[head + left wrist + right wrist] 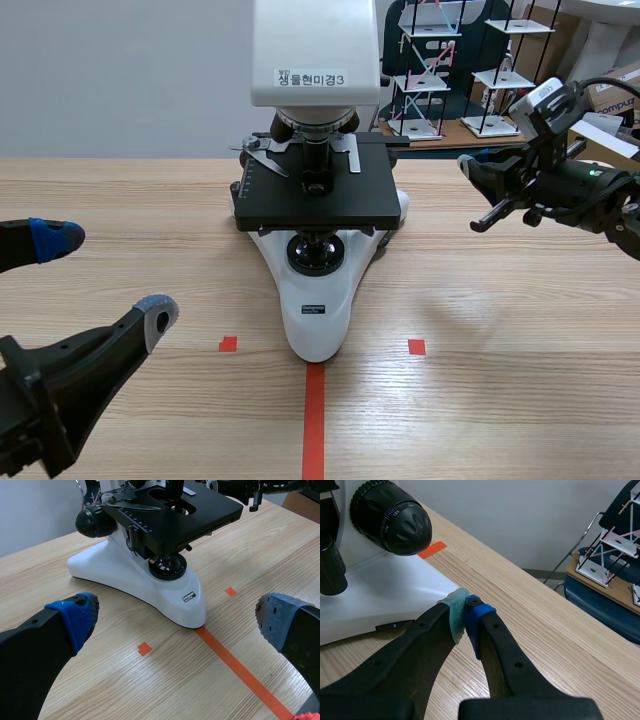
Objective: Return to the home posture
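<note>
A white and black microscope (316, 300) stands in the middle of the table, its stage (312, 195) empty. My left gripper (105, 275) hovers low at the near left, open, with nothing between its blue fingertips (75, 617); the microscope's base (125, 572) lies ahead of it. My right gripper (470, 166) hangs to the right of the stage, shut on nothing. In the right wrist view its pads (465, 611) meet just beside the white base (380, 592), below the black focus knob (390, 522).
An orange-red tape line (314, 420) runs from the microscope to the near edge, with small squares (416, 346) on either side. Wire-frame racks (440, 70) and boxes stand behind the table at the back right.
</note>
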